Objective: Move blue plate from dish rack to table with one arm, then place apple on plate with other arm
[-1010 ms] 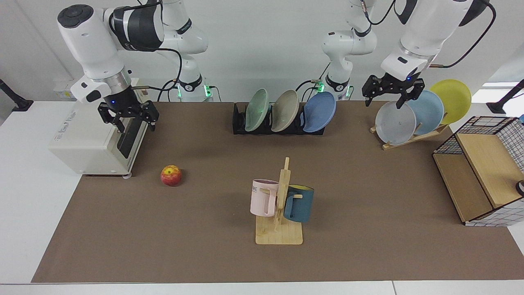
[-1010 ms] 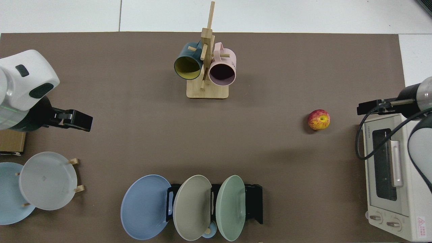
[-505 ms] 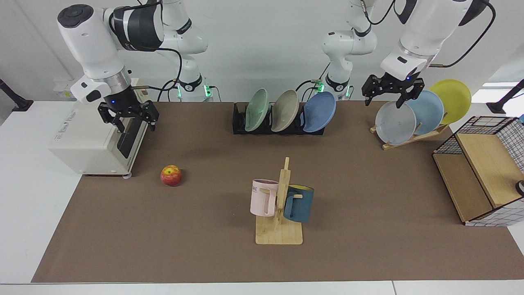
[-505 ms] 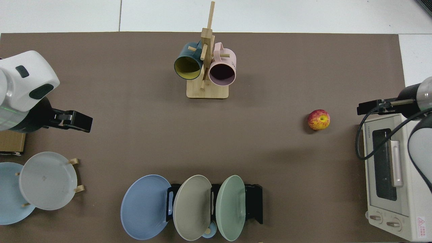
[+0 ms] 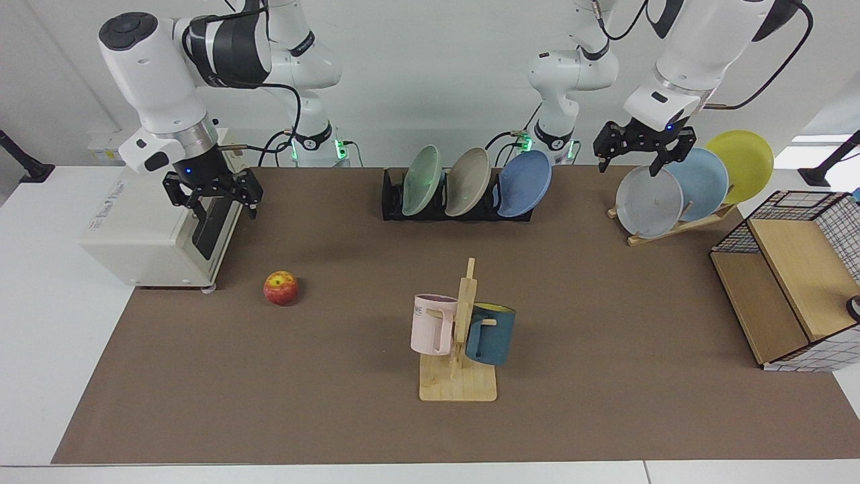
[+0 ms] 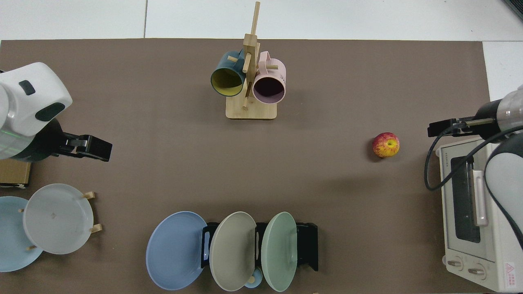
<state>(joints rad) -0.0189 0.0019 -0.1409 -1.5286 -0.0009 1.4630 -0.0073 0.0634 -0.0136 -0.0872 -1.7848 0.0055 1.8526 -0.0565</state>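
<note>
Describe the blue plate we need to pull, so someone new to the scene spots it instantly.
Find the black dish rack at the far middle of the brown mat; three plates stand on edge in it. The blue plate is the end one, nearest the wooden plate stand. Its neighbours are beige and pale green; it alone is periwinkle blue, darker than the sky-blue plate on the wooden stand.

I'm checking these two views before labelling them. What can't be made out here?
- Small blue object below the dish rack, top view: partly hidden by the plates.
- Pale blue plate on the wooden stand, top view: cut by the edge, overlapped by the grey plate.
- Dark round item on the wire shelf, facing view: cut by the edge.
</note>
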